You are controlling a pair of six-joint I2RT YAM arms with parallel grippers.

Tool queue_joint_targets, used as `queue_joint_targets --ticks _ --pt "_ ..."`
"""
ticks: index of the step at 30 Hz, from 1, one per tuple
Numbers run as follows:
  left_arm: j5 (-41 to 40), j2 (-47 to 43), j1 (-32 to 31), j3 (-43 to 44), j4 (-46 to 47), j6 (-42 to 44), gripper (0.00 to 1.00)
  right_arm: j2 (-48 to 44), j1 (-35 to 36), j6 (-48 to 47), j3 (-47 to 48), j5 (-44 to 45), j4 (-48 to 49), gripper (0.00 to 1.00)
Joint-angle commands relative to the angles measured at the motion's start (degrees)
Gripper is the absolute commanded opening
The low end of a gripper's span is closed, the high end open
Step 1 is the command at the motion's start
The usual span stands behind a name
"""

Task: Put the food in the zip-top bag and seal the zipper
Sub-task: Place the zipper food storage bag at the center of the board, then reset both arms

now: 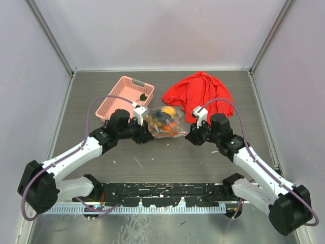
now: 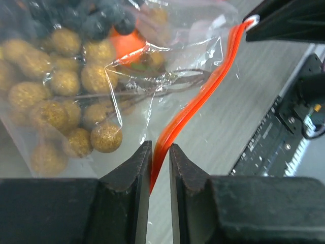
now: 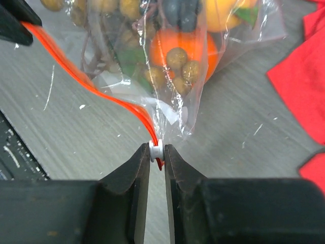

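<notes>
Zip-top bag (image 1: 165,123) holds orange (image 3: 203,51), berries (image 2: 56,91) (pink basket (image 1: 122,94): one leaf (image 1: 143,96)); L jaws, R jaws both pinched on zipper (image 2: 203,96).

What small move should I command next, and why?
Probably open the right claw and let go of the slider: it sits at the end of the zipper, which looks pressed together up to the left claw, and the food is inside the bag.
</notes>
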Motion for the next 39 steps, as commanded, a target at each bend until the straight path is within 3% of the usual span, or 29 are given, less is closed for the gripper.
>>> queue_joint_targets --ticks 1,4,8,14,18,20,22,28,33,39 --pt "4.2 -3.5 -1.3 -4.8 -0.4 -7.5 0.23 -3.8 0.1 5.0 -2.2 -4.3 3.9 0.26" --pt "3.1 -6.6 -1.4 -6.8 -1.1 -9.1 0.29 -5.6 0.1 5.3 -2.7 -3.9 3.9 0.32" --pt "-1.6 -12.8 -1.4 -6.9 -5.8 -9.8 0.43 -7.6 0.2 5.6 -1.9 -1.9 2.0 0.45" --pt "-11.3 -20.9 -1.3 -5.7 -11.1 -10.6 0.72 -12.2 0.2 5.4 -1.5 8.7 0.0 0.64" --pt "-24.1 -24.2 -0.8 -4.3 -13.6 -10.7 0.99 -15.0 0.1 7.9 -1.4 22.7 0.6 0.89" --pt "-28.8 -24.4 0.8 -3.5 -14.4 -11.1 0.98 -15.7 0.1 9.5 -1.4 30.2 1.5 0.99" --pt "-29.0 -23.8 4.5 -2.4 -15.3 -12.4 0.98 -15.7 -0.2 11.2 -1.0 36.9 1.9 1.00" --pt "-20.0 -26.7 22.1 -1.8 -17.5 -17.9 0.98 -14.8 -2.3 17.2 1.6 53.2 -2.5 1.00" --pt "-24.8 -32.2 23.0 4.6 -25.8 -14.1 0.98 -18.0 -2.5 21.3 7.4 62.5 -11.0 1.00" --pt "-33.9 -42.5 22.8 12.3 -30.5 -3.1 0.98 -27.4 -2.5 16.8 10.9 61.1 -13.4 1.00"
